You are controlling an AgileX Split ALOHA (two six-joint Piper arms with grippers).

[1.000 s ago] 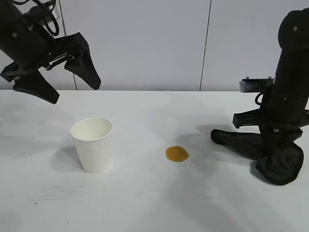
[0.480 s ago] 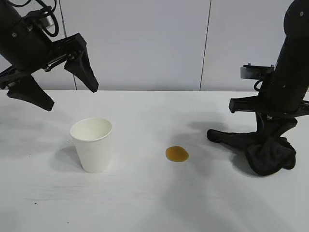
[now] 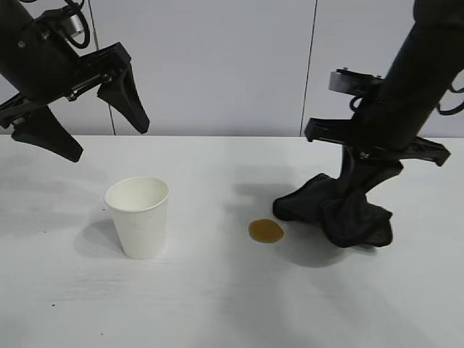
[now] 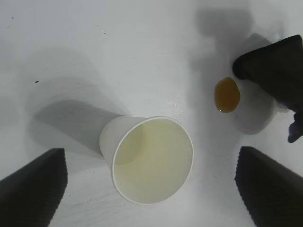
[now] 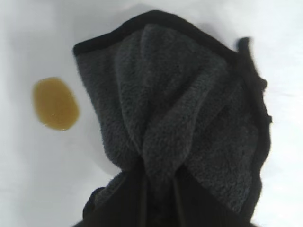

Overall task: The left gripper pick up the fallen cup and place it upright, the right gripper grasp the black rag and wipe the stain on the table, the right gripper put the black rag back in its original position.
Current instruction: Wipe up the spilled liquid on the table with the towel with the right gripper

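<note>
Cup: white paper cup, upright on the tabletop, mouth up, empty as seen from the left wrist view; unchanged over the last second. First task step judged done.

Left gripper: raised above and behind the cup, jaws spread wide, holding nothing. It has tilted slightly over the last second but stays clear of the cup.

Right gripper: jaws pinching a gathered fold of the black rag, fingertips buried in the cloth. A second ago it stood near the right edge of the tabletop; it has since travelled toward the centre.

Black rag: fuzzy black cloth, hanging bunched from the right gripper, its lower folds on or just above the tabletop. Half a second ago it lay well apart from the stain; its leading edge is now just beside it.

Stain: amber-brown oval, intact, between cup and rag, nearer the rag. The right wrist view shows a strip of bare white between blot and cloth, so no contact yet.

Step in hand: carrying the rag to the stain; wiping judged about to begin.

Remaining: wipe, then return the rag to the right side of the tabletop.

Risk: a loosely bunched rag may smear the liquid instead of lifting it.
</note>
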